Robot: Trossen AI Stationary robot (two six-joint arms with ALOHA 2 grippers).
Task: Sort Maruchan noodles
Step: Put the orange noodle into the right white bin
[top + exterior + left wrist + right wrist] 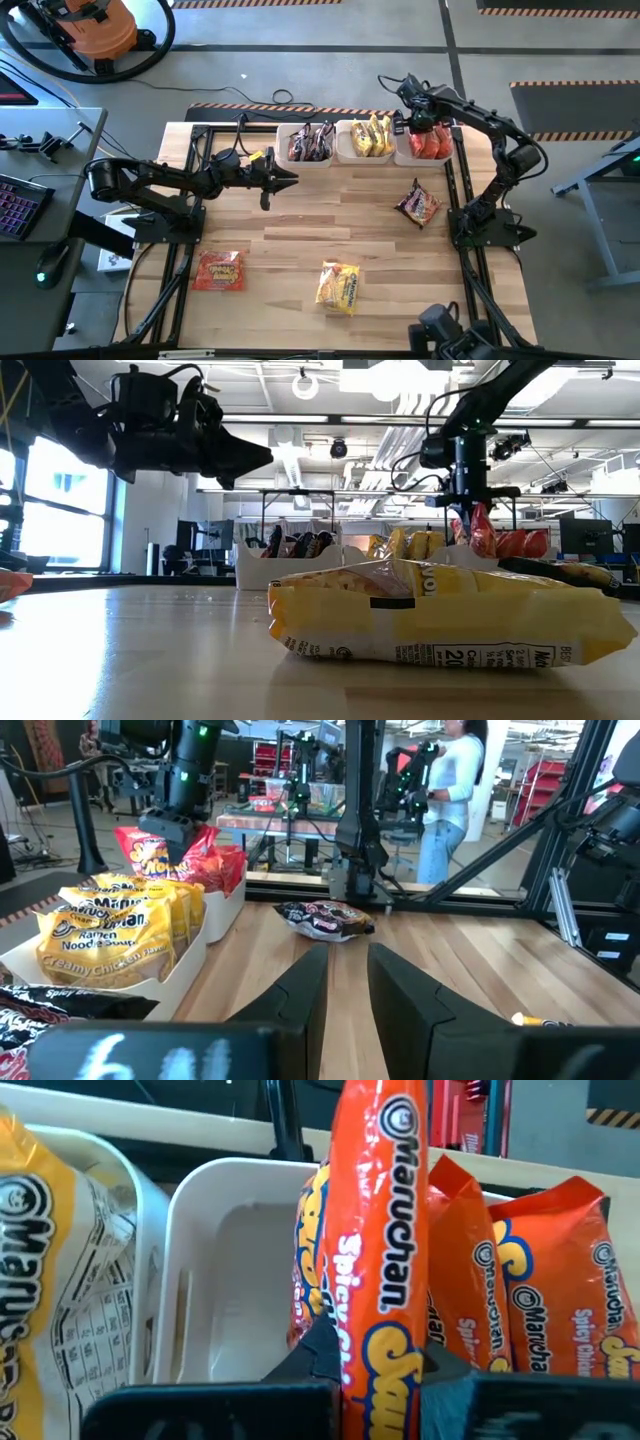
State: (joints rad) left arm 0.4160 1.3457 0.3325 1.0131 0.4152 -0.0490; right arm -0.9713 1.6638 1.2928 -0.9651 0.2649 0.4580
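Right claw [375,1365]: shut tight on a red packet [380,1230], over the red bin [215,1260].
Left claw [345,985]: open, empty.
Tip: lower straight, then drop.

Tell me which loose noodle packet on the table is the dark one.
The dark packet lying near the table's right edge, below the red bin; the other two loose packets are red and yellow.

The tall orange crinkly plastic packet [385,1230] says "Maruchan" and "Spicy". The orange packet beside it [560,1280] says "Maruchan" too. The yellow plastic packets [110,935] in the white bin say "Ramen Noodle Soup" and "Creamy Chicken Flavor".
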